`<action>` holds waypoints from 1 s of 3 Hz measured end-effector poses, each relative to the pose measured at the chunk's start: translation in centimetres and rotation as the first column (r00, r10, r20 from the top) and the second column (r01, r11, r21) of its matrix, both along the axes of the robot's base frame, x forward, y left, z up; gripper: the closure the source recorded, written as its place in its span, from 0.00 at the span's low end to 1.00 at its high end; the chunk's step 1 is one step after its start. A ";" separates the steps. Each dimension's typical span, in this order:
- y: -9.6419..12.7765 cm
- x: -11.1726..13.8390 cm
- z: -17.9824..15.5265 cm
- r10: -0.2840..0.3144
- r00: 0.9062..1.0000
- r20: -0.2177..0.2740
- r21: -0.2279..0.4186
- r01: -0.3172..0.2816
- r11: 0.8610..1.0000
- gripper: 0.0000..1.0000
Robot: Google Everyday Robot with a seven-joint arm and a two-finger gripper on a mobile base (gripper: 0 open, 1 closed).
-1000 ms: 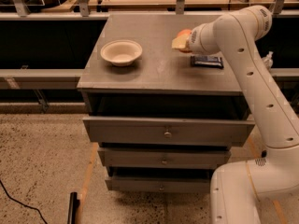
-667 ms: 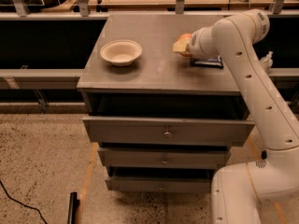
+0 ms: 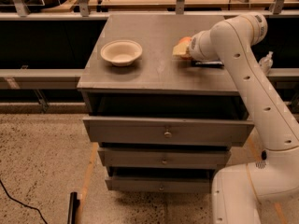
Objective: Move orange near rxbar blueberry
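**Arm over the cabinet top, letting go of the orange**

The gripper [image 3: 181, 49] sits over the right rear part of the cabinet top [image 3: 154, 76], its yellowish fingers [image 3: 178, 51] opening around the orange [image 3: 187, 41], of which only a reddish patch shows. The rxbar [image 3: 208, 64] lies flat just right of the gripper, largely hidden by the arm [image 3: 252, 87]. A white bowl [image 3: 121, 52] stands well apart on the left. Below are three drawers [image 3: 166, 130].

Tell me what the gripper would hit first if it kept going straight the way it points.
The gripper, at the right of the cabinet top, points left. Whether it also slants down is unclear, and so is its depth, so what it would hit first can't be told.
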State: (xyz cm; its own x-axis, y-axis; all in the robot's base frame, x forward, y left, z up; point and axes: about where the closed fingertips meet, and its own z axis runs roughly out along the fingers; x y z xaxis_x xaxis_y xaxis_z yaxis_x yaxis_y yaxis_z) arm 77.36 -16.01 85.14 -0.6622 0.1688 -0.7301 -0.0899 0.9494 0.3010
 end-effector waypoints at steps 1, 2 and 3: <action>-0.1 0.1 -0.3 0.011 1.000 -0.010 -0.015 -0.011 1.000 0.00; -0.2 0.1 -0.4 0.020 1.000 -0.011 -0.023 -0.020 1.000 0.00; -0.2 0.3 -0.3 0.037 0.999 -0.004 -0.035 -0.037 0.999 0.00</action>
